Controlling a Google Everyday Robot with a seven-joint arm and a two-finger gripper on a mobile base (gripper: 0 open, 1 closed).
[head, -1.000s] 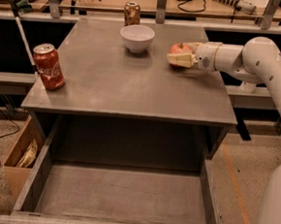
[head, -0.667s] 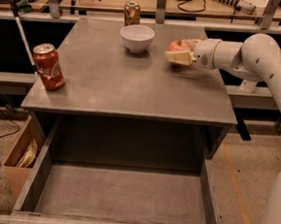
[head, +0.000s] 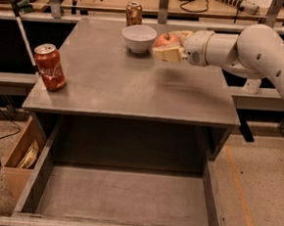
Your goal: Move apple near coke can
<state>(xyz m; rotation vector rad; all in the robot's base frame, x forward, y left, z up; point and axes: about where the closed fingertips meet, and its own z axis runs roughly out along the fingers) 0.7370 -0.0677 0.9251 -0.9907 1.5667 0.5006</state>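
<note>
The red-orange apple (head: 165, 40) is held in my gripper (head: 169, 46), whose pale fingers (head: 167, 53) close around it, lifted above the grey table just right of the white bowl. The red coke can (head: 50, 67) stands upright near the table's left edge, far to the left of the gripper. My white arm (head: 255, 48) reaches in from the right.
A white bowl (head: 139, 37) sits at the table's back middle. A darker brownish can (head: 134, 13) stands behind it at the back edge. An open drawer (head: 126, 192) extends below the table front (head: 132, 116). A workbench with cables runs behind.
My gripper has carried the apple leftward and a little up, from the right part of the table to just beside the white bowl. The coke can has not moved.
</note>
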